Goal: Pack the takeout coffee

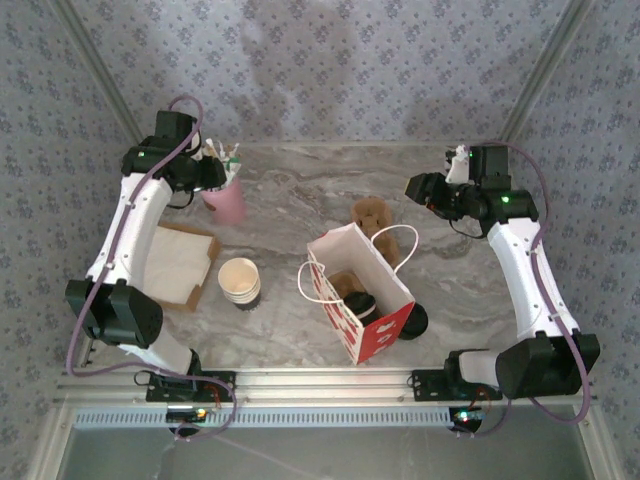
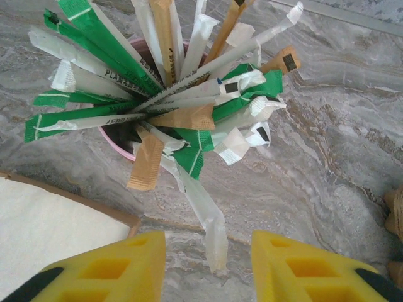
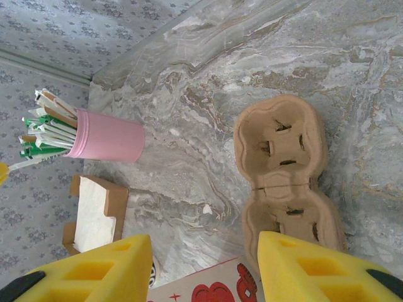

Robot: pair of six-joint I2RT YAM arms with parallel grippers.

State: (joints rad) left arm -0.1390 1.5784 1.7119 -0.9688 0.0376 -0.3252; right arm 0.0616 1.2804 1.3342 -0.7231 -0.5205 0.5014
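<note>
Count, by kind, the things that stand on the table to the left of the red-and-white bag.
pink cup of sachets: 1
stack of white paper cups: 1
cardboard tray of napkins: 1
Total: 3

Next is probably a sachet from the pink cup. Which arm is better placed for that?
Left, I'd say. The left gripper hangs open right at the pink cup, with the sachets fanned just ahead of it. The right gripper hovers open by the cardboard carrier, across the table.
</note>
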